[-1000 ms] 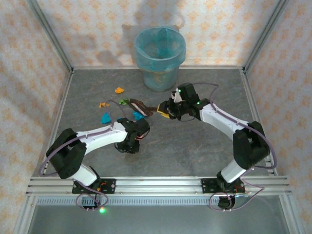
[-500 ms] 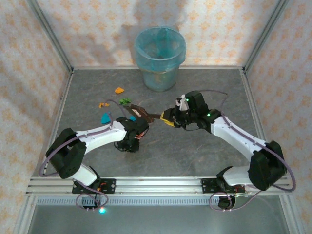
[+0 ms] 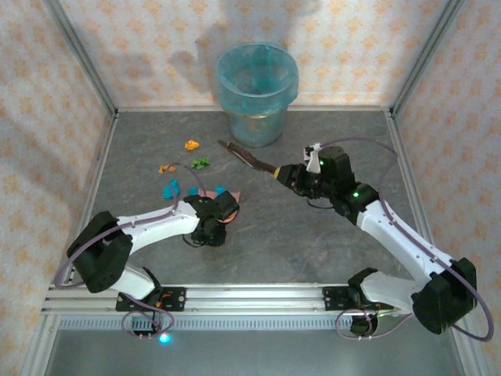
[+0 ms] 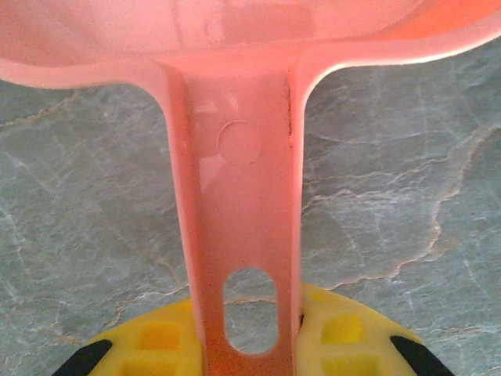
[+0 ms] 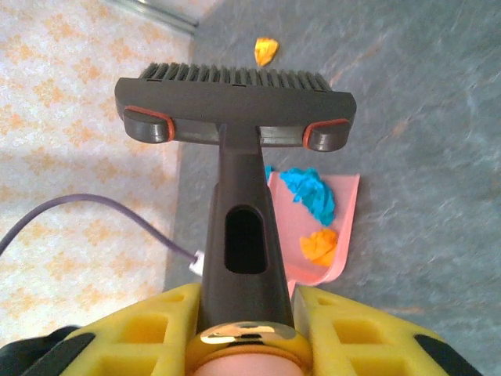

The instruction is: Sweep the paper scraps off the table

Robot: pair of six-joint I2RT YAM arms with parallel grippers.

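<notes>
1. The left gripper [image 4: 249,348] is clamping the handle of the pink dustpan [image 4: 235,180], keeping it down at the table [image 3: 313,243].
2. The right gripper [image 5: 246,333] is squeezing the dark brush [image 5: 235,102], whose bristles are hanging clear of the surface.
3. A blue scrap [image 5: 307,194] and an orange scrap [image 5: 319,246] are lying in the pan. Other paper scraps [image 3: 191,145] are sitting on the table left of the bin [image 3: 257,86].
4. It looks mid-sweep. Next, the brush needs lowering behind the loose scraps and drawing toward the pan's lip.
</notes>
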